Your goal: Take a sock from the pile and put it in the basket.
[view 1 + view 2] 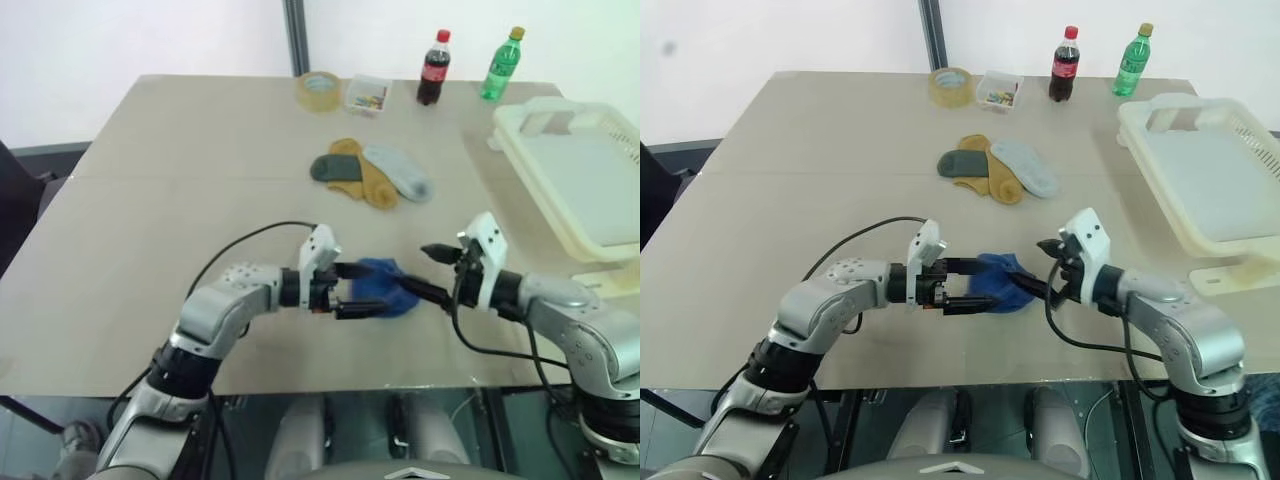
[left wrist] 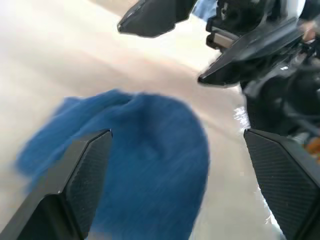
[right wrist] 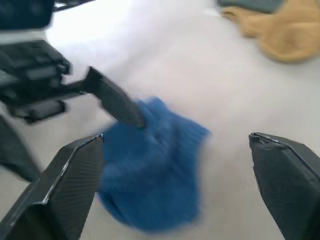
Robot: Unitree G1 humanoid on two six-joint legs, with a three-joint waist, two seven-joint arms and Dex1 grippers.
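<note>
A blue sock [image 1: 385, 287] sits low over the table's front part, between my two grippers. My left gripper [image 1: 362, 291] reaches in from the left, open, its fingers standing wide on either side of the sock's near end [image 2: 150, 165]. From the right comes my right gripper [image 1: 428, 272], also open, with the sock [image 3: 150, 175] below its spread fingers. Neither gripper is closed on the sock. The pile [image 1: 370, 175], with dark green, mustard and light grey socks, lies at mid table. The cream basket [image 1: 560, 215] stands at the right edge.
At the table's far edge are a tape roll [image 1: 320, 90], a small clear box [image 1: 368, 95], a cola bottle [image 1: 433, 68] and a green bottle [image 1: 503, 63]. The table's front edge [image 1: 300, 385] runs just below my arms.
</note>
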